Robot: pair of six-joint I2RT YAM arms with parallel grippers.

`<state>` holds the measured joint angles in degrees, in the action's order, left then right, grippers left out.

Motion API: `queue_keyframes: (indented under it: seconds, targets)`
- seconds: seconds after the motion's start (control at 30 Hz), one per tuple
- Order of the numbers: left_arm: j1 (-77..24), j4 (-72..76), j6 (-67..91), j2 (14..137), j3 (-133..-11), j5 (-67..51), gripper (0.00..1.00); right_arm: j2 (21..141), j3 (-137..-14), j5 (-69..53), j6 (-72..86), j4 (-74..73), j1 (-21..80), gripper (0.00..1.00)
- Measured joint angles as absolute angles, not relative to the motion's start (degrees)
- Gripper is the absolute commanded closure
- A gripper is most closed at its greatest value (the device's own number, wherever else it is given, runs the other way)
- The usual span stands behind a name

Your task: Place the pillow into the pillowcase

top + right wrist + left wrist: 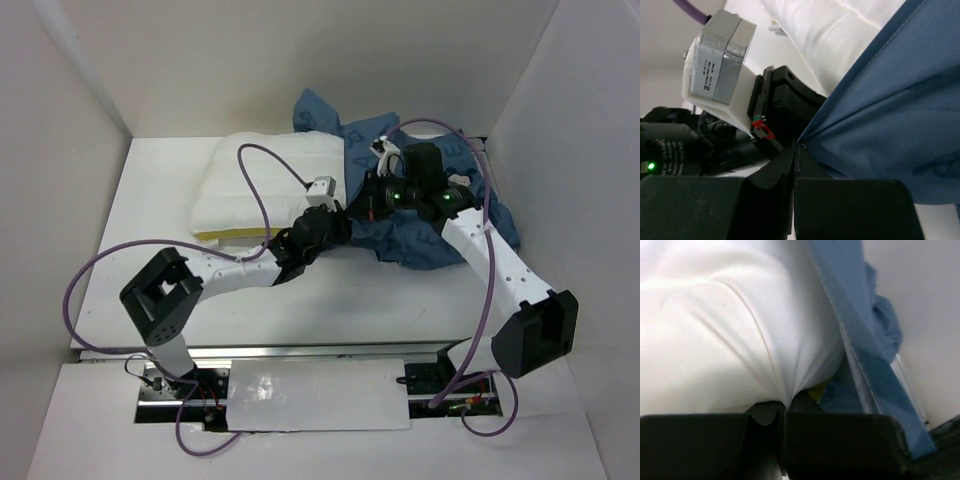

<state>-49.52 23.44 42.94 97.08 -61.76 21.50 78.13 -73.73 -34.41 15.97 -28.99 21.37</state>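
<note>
The left arm (235, 268) reaches forward and to the right from its base, its gripper (785, 407) with jaws pressed together on a pinch of the pillow (715, 340). The right arm (490, 250) stretches forward and leftward, its gripper (796, 150) with jaws closed on an edge of the pillowcase (890, 125). The two wrists sit just beside each other.

Pillow (262, 185) and pillowcase (445, 235) side by side along the far edge of the table (380, 300), grippers meeting between them.

Pillow lies left of centre, close to the far edge. Pillowcase lies just right of it, touching, spread toward the far right corner, with one fold up behind the pillow's far right corner. Left gripper (785, 406) is clamped on the pillow's right-hand edge. Right gripper (796, 151), just beside it, is clamped on the pillowcase edge nearest the pillow. Both arms reach in from the near edge.
</note>
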Motion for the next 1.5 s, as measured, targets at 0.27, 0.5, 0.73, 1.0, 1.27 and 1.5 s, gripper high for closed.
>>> queue_keyframes:
  seconds: [0.27, 0.5, 0.73, 1.0, 1.27, 1.5]
  targets:
    - [-49.15, 38.63, 41.06, 108.81, -63.33, 10.81, 0.48, 80.27, -71.7, -35.48, 17.21, -27.0, 17.1, 1.0]
    - [-47.44, 33.87, 40.56, 103.74, -56.8, 10.24, 0.01, 80.55, -72.2, -34.72, 18.41, -28.86, 15.64, 1.0]
    - [-50.15, 16.45, 35.73, 86.24, -59.53, 13.1, 0.01, 81.21, -72.2, -31.66, 18.63, -29.04, 15.11, 1.0]
    - [-43.4, -7.57, 30.79, 86.74, -74.65, 19.09, 0.01, 83.77, -72.14, -29.76, 18.2, -29.06, 15.11, 1.0]
    - [-33.04, -19.44, 25.65, 113.6, -97.84, 18.92, 0.01, 85.78, -72.51, -25.87, 17.89, -29.28, 16.88, 1.0]
    - [-32.71, -21.67, 25.74, 128.07, -105.19, 15.94, 1.0, 87.31, -74.06, -24.86, 17.72, -29.17, 18.15, 1.0]
